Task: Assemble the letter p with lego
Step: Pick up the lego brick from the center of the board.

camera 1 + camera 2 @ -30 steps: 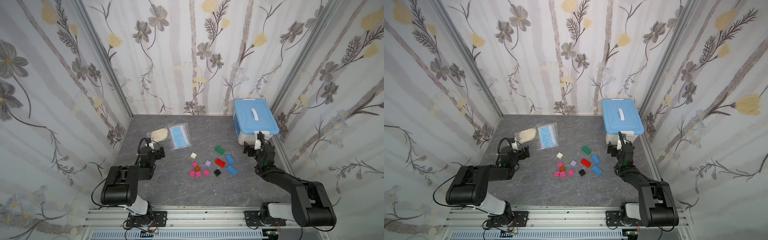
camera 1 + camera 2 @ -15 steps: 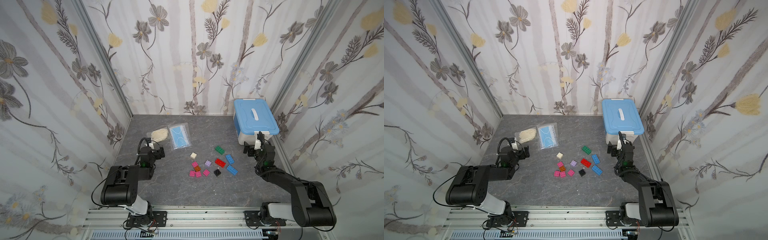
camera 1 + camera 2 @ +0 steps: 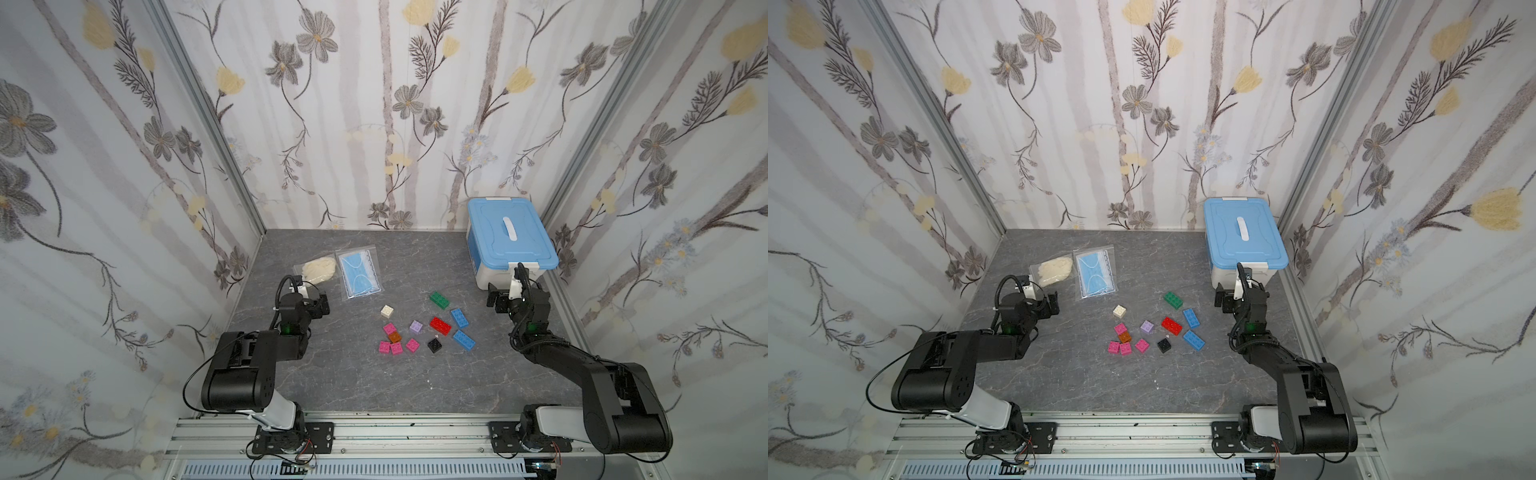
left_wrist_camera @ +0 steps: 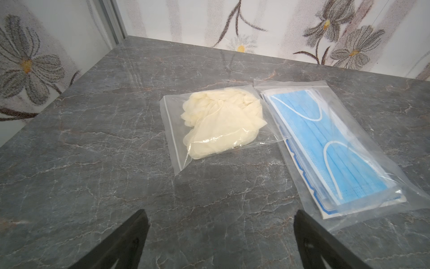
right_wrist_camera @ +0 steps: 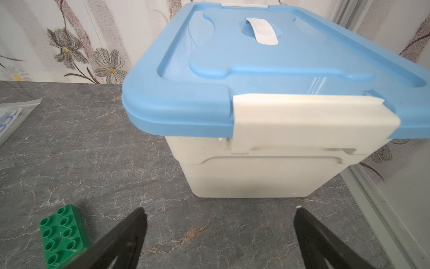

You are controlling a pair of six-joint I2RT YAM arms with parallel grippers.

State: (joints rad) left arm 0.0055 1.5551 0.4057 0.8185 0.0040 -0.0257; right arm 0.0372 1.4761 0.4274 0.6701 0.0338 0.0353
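The lego bricks lie loose in the middle of the grey table in both top views: a green one (image 3: 439,299), a cream one (image 3: 387,311), a lavender one (image 3: 416,327), a red one (image 3: 440,326), two blue ones (image 3: 459,318), a black one (image 3: 434,345), an orange one (image 3: 394,336) and several pink ones (image 3: 396,348). My left gripper (image 3: 322,305) rests low at the left, open and empty, its view (image 4: 220,213) showing bare table between the fingers. My right gripper (image 3: 498,297) is open and empty at the right (image 5: 220,212), with the green brick (image 5: 62,233) beside one finger.
A white box with a blue lid (image 3: 509,237) stands at the back right, just ahead of the right gripper (image 5: 256,174). A bag of cream gloves (image 4: 218,123) and a bag of blue masks (image 4: 330,149) lie ahead of the left gripper. Papered walls close three sides.
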